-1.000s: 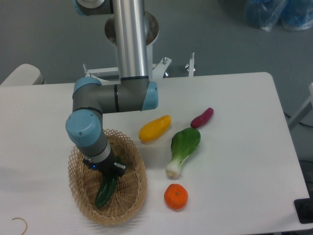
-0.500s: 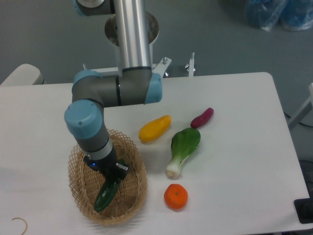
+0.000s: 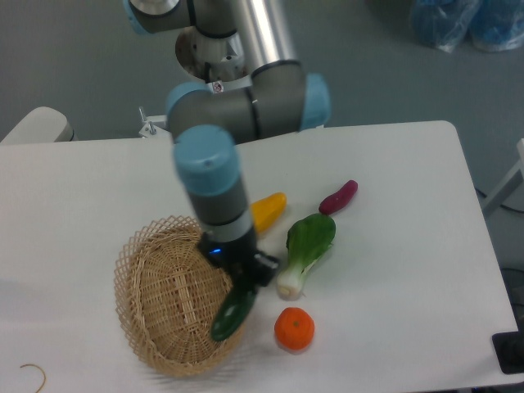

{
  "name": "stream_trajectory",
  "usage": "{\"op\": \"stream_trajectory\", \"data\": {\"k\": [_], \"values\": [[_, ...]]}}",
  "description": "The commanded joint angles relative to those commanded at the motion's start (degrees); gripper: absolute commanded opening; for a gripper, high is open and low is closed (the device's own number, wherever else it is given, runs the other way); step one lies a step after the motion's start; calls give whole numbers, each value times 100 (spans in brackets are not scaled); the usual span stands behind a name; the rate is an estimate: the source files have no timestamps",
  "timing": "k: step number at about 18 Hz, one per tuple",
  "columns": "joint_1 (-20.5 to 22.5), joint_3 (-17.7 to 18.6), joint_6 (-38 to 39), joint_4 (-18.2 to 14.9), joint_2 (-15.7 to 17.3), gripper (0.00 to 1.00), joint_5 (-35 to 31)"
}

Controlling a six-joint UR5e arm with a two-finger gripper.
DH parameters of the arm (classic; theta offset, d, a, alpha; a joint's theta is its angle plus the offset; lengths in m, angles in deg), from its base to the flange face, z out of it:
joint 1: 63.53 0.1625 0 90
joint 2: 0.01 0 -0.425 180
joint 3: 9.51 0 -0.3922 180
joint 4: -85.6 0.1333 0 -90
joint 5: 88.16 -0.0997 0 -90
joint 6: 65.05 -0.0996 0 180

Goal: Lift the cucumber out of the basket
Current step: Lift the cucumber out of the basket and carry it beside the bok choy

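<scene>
White counter (image 3: 393, 246) is carrying scattered produce. Cucumber (image 3: 232, 312) is being gripped at its upper end by the tool (image 3: 246, 276), hanging tilted over the basket (image 3: 139, 303) rim, clear for removal.

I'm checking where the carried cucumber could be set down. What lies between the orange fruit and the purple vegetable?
The bok choy lies between the orange fruit and purple vegetable, seen in the fixed camera view.

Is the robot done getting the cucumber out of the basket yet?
Nearly. The gripper is shut on the cucumber, which hangs over the right rim of the basket. The basket's inside looks bare. What's left is carrying it clear of the rim.
</scene>
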Motion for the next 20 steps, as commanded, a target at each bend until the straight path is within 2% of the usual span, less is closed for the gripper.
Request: {"op": "stream_trajectory", "data": {"k": [7,9,12,20], "values": [[1125,-123,-1969,-53,-79,10,273],[1293,-141,-2357,-105,-79,10,282],[1408,-150,-2762,-132,-97,10,282],[1461,-141,-2807,-123,-132,10,282]]}}
